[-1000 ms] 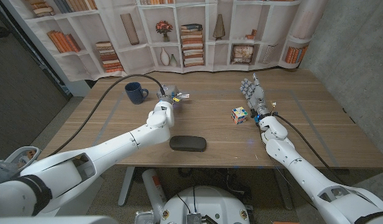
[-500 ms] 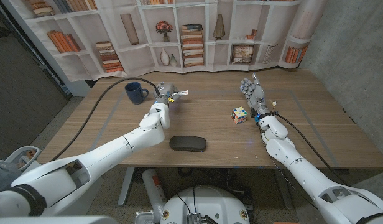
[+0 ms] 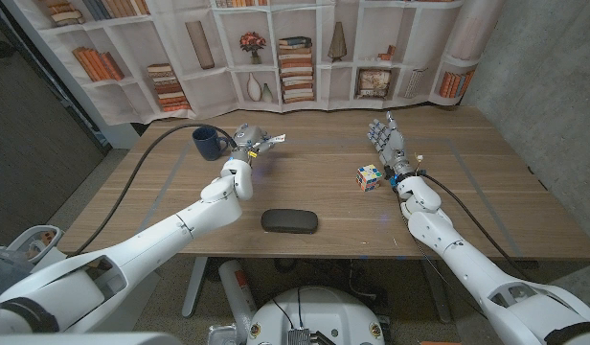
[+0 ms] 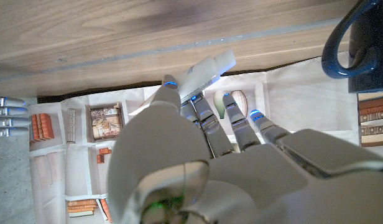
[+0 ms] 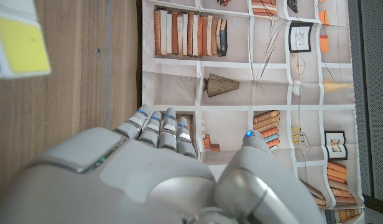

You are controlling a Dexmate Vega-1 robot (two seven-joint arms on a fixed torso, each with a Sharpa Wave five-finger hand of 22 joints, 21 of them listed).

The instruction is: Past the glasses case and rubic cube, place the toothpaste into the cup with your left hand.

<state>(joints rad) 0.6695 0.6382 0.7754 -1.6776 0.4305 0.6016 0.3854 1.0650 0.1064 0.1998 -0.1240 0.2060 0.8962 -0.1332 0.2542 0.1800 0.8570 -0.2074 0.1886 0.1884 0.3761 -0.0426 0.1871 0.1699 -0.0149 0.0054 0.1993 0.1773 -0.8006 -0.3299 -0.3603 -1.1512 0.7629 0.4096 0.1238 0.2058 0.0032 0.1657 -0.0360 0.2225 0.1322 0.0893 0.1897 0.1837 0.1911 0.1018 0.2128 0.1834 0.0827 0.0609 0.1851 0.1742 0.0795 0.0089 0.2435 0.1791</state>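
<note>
My left hand (image 3: 245,142) gripped the toothpaste (image 3: 269,142) just beside the cup (image 3: 209,143), and its print was too small to read. My right hand (image 3: 386,144) stood released beside the rubic cube (image 3: 370,176); the glasses case (image 3: 289,220) lay nearer on the counter (image 3: 467,182).

we saw a wooden table (image 3: 487,182). on it stood a dark blue cup (image 3: 209,143) at the far left, a rubik's cube (image 3: 370,176) right of centre, and a black glasses case (image 3: 289,220) near the front edge; a black cable (image 3: 147,168) trailed across its left side.
</note>
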